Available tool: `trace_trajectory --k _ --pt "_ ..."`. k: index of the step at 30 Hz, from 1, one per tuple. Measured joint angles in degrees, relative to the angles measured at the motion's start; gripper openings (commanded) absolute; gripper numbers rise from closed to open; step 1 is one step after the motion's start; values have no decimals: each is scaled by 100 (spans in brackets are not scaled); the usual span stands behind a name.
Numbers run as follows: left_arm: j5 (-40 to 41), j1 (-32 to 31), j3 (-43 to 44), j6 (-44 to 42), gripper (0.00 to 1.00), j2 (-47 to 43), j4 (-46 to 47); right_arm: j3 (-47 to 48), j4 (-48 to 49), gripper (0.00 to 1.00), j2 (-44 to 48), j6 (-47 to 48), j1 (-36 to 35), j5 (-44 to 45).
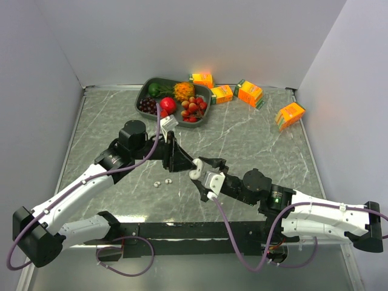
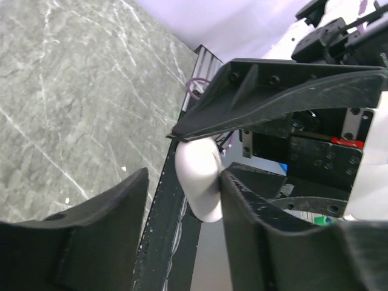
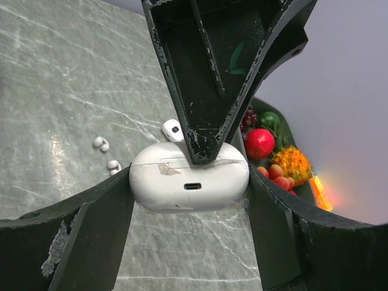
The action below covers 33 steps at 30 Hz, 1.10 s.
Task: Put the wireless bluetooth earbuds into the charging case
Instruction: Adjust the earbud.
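Close view between the right gripper (image 3: 190,185)'s 2 black plastic fingers (image 3: 91,236), which clamp a white rounded plastic charging case (image 3: 159,182) by its ends, a small port facing the camera. The left arm's black wedge-shaped finger (image 3: 209,79) points down onto the case's lid seam. On the grey marble table (image 3: 54,73), 2 tiny white plastic earbuds (image 3: 100,143) lie at left, and a white thing with a dark spot (image 3: 172,129) shows just behind the case. At right, a dark tray (image 3: 285,130) holds a red apple (image 3: 259,143)

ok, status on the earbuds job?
Right pincer shut on charging case, lid closed. Left pincer open, poking lid seam. Earbuds loose on table.
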<state>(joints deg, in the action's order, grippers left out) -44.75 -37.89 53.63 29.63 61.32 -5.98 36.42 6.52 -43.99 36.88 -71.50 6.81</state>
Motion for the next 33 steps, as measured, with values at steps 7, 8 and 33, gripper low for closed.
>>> trace_trajectory --k 7,8,33 --pt "-144 -20 0 26 61 0 120 0 -13 9 0 2 0 46" --pt "-153 -20 0 33 65 0 131 0 -9 9 2 2 0 50" --pt "-570 4 -188 654 43 129 730 0 15 9 17 48 -2 109"
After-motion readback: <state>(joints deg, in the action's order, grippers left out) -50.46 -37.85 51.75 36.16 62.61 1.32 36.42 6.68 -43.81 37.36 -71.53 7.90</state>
